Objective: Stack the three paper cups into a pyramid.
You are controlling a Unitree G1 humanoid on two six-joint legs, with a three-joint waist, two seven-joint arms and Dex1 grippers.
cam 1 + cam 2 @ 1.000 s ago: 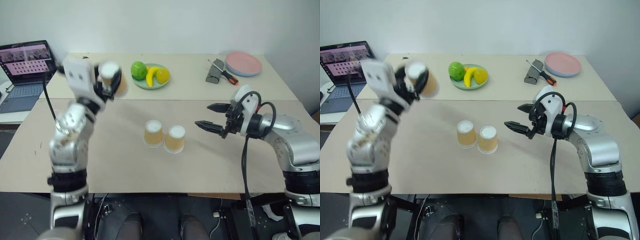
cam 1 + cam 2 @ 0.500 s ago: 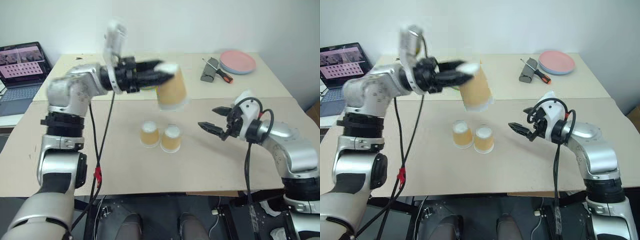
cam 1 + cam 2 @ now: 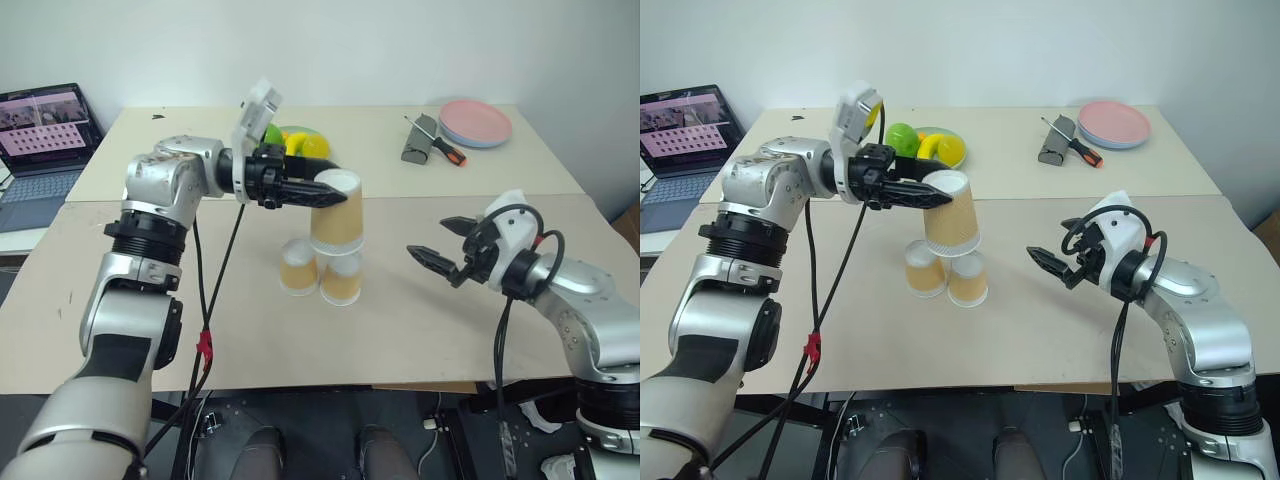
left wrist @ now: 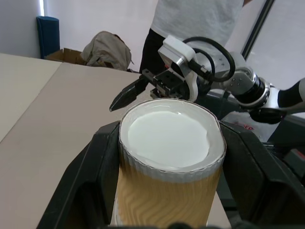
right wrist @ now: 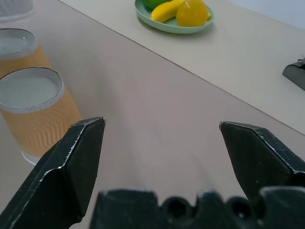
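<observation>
Third paper cup (image 3: 336, 215): light, crushable; my left tool (image 3: 322, 188) clenches its upper wall, inverted, above base pair (image 3: 322, 273) mid-tabletop. Right tool (image 3: 438, 246) released.

We note three paper cups (image 3: 337, 215) with tan-orange wavy-ribbed sides and white bases; black gripper fingers (image 3: 300, 190); a pink plate (image 3: 476, 123); a pale green fruit dish (image 3: 956, 152).
</observation>
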